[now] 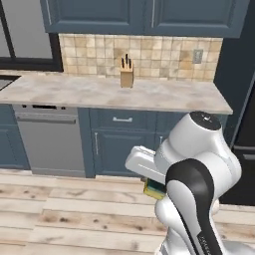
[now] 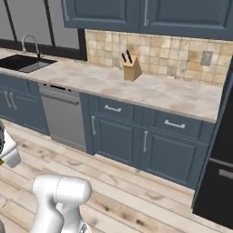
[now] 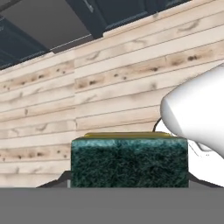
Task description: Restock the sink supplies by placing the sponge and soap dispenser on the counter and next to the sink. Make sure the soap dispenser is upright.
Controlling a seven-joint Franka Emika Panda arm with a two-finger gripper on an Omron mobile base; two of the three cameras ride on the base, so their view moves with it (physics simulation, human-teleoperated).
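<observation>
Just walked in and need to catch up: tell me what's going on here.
The robot arm carries the sponge between its fingers, well above the wood floor, green scrub side toward the hand camera. The sponge also peeks out beside the arm in the left base view. The base stands back from the counter; the sink lies far left. A knife block stands by the backsplash.

The sponge (image 3: pixel 129 161) is dark green and speckly in front, with a thin yellow strip on top. The counter (image 1: pixel 99 92) is beige with cloudy marks, over dark blue cabinets (image 2: pixel 123 136). The floor (image 3: pixel 109 87) is pale wood planks with brown knots.
</observation>
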